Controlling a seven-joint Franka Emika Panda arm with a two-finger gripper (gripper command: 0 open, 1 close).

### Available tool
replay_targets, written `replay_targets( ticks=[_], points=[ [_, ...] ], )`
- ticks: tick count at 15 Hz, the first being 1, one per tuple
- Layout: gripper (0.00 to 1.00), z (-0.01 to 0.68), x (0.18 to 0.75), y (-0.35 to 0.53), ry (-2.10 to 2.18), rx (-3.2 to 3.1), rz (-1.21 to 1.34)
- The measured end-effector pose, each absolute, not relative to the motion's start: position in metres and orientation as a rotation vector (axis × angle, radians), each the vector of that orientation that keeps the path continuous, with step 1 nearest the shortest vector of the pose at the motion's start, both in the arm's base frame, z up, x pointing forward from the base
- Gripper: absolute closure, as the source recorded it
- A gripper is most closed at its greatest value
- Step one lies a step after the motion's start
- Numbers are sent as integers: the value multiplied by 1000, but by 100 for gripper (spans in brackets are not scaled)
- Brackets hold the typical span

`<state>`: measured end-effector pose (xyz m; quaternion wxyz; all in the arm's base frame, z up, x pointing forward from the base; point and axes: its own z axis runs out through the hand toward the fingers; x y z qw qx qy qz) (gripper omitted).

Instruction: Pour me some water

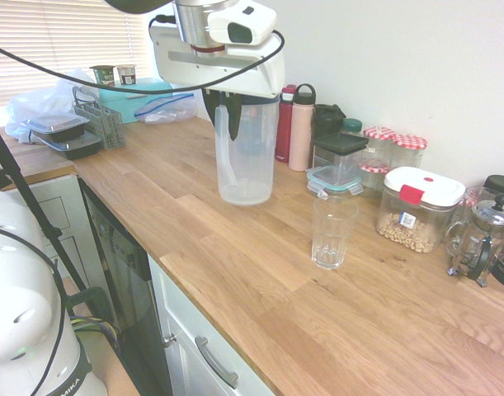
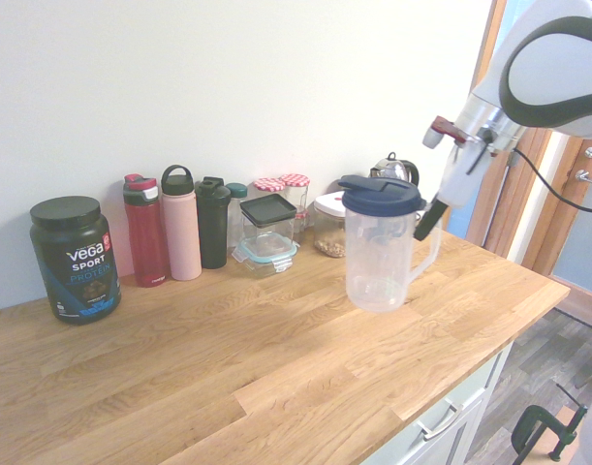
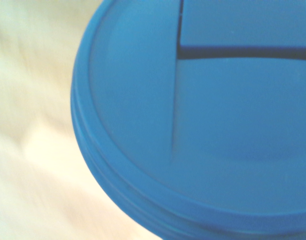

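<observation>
the jaws (image 2: 429, 225) are clenched on the handle of the clear pitcher (image 2: 379, 254), which hangs upright from them with its base well above the wooden counter (image 2: 276, 387). the pitcher's dark blue lid (image 2: 381, 197) sits closed on top, level with the jaws, and it fills most of the wrist view (image 3: 203, 120), blurred, with pale wood beside it. the empty drinking glass (image 1: 333, 231) stands on the counter well apart from the jaws, on the far side of the pitcher from them and lower. beyond the pitcher, against the wall, stand a red bottle (image 2: 145, 231), a pink bottle (image 2: 180, 223) and a black bottle (image 2: 213, 222), then a square container with a black lid (image 2: 268, 225), and past the bottles a black protein tub (image 2: 76, 259). near the glass sits a white-lidded jar (image 1: 419, 208) holding something tan.
</observation>
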<state>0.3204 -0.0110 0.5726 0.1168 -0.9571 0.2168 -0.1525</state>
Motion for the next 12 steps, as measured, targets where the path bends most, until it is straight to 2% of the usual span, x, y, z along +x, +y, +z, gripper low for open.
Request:
replay_targets(
  ticks=[6, 12],
  points=[
    [100, 540, 360, 59, 1003, -2468, -575],
    [100, 503, 371, 169, 1049, -2518, -650]
  ],
)
